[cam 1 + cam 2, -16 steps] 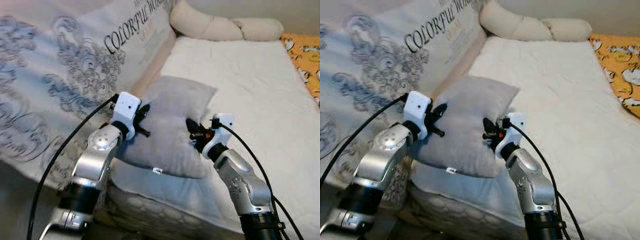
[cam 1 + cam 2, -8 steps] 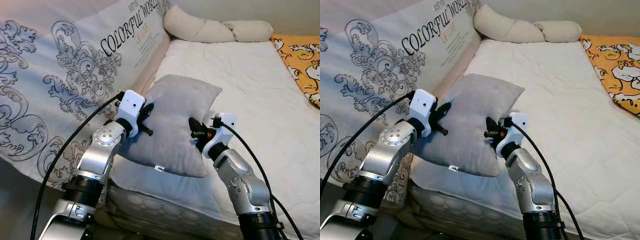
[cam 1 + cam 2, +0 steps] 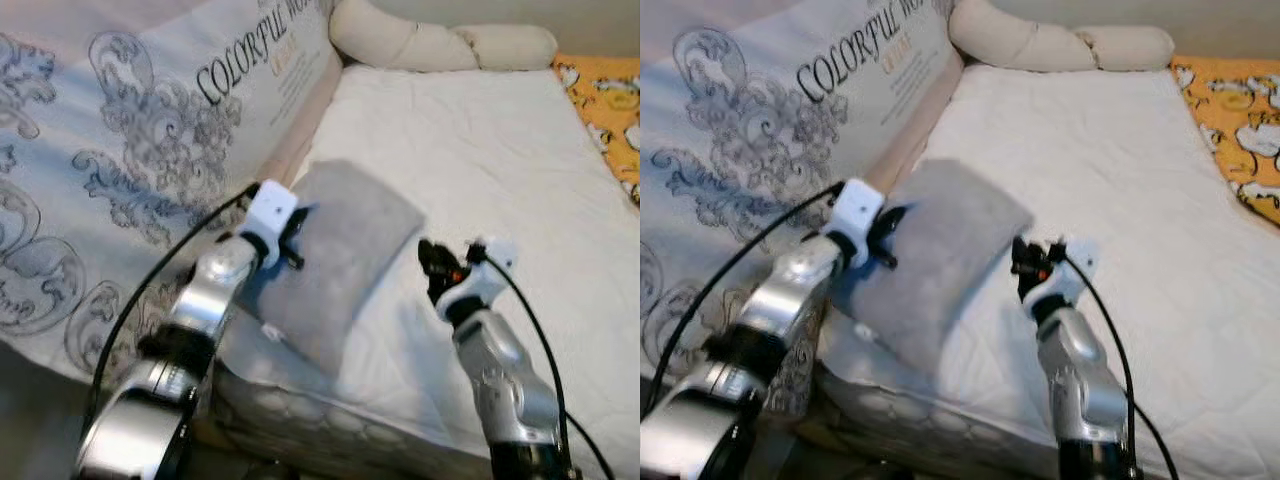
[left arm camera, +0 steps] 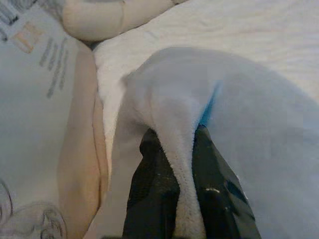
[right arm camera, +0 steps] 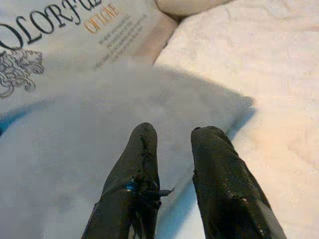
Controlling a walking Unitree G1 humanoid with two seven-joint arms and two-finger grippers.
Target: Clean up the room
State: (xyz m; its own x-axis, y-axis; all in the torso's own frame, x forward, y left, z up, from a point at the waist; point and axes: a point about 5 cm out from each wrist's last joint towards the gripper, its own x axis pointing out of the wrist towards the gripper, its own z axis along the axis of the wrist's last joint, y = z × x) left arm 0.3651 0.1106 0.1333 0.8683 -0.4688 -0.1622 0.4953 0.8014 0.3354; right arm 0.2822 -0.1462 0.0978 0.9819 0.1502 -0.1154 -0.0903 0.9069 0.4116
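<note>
Left eye view: your white bed [image 3: 520, 160], printed bedding [image 3: 120, 150] alongside.
Left gripper [image 4: 182, 164] fingers pinch grey pillow [image 3: 345, 250]; right gripper [image 5: 174, 164] fingers parted, empty.

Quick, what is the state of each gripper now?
Left gripper: shut on the grey pillow.
Right gripper: open, holding nothing.

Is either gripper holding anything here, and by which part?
The left gripper pinches a fold of the grey pillow near its edge. The right gripper is open beside the pillow, holding nothing.
</note>
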